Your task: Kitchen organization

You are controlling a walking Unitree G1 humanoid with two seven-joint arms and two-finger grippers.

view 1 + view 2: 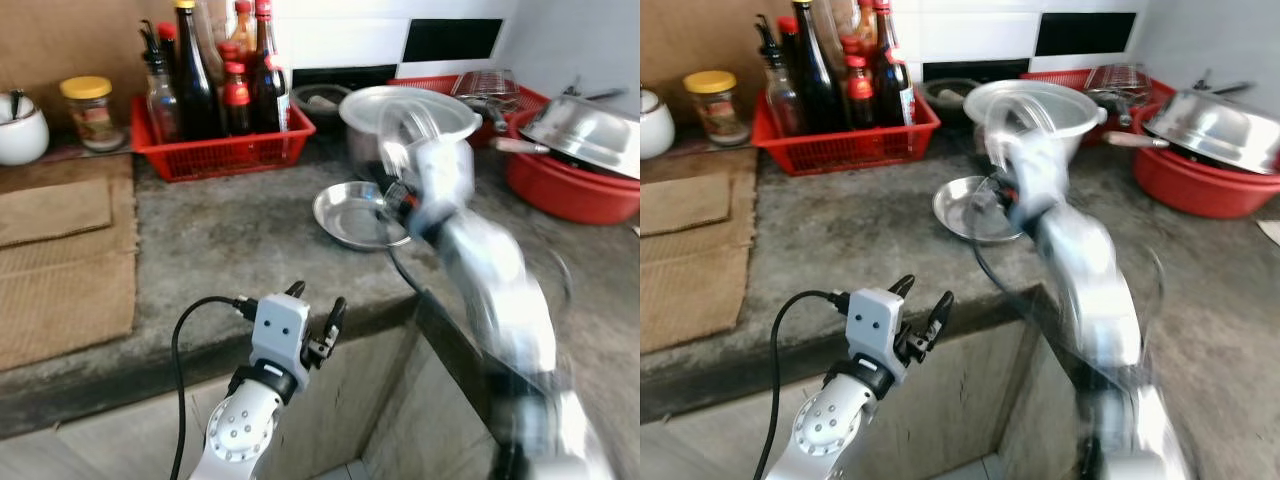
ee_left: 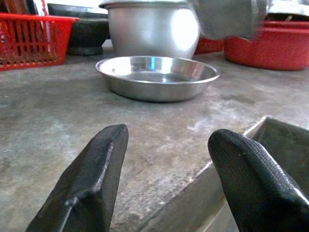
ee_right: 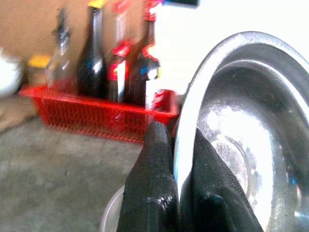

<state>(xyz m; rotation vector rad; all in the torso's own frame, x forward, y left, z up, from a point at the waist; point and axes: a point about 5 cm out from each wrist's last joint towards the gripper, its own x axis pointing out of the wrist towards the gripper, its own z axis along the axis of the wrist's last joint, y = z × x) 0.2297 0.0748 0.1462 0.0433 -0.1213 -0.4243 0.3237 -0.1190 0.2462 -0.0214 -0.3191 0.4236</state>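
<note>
The left gripper [image 1: 315, 318] hovers spread at the counter [image 1: 230, 240] edge, holding nothing. The right gripper [image 3: 175, 159] pinches a thin steel dish's [image 3: 236, 125] rim, tilted over the round pot [image 1: 400, 125], just behind the shallow steel plate [image 1: 355, 215]. Slick metal on a narrow pinch could slip and clatter onto the rough concrete; motion blur probably hides the exact hold.
</note>
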